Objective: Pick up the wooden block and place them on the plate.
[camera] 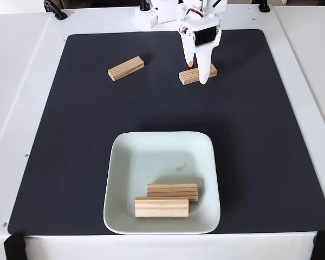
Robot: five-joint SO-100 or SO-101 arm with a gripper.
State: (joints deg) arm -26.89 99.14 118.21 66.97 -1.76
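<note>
Four wooden blocks show in the fixed view, all short rectangular bars of pale pine with darker grain lines running lengthwise. Two lie inside the plate (119,162), toward its near edge: the front block (161,207) sits square to the camera, and the one behind it (172,190) lies parallel, shifted a little to the right, the two touching or nearly so. A third block (125,68) rests alone on the mat at the upper left, angled slightly. The fourth block (192,76) lies at the upper centre, under the gripper (197,73).

The gripper's white fingers point down and stand apart, one with an orange tip just beyond the far edge of this block, toward its left, the other crossing its right half. That finger hides part of the block's top and near side, so whether the fingers press the wood or only straddle it cannot be made out; the block looks flat on the mat.

The plate is square with rounded corners, shallow, glossy, pale mint-white, with a faint smudge near its centre. It sits on a matte black mat (271,135) with rounded corners, which covers most of a white table (21,81). The arm's white body is cut off at the picture's top edge. Black clamps show at the table's corners.
</note>
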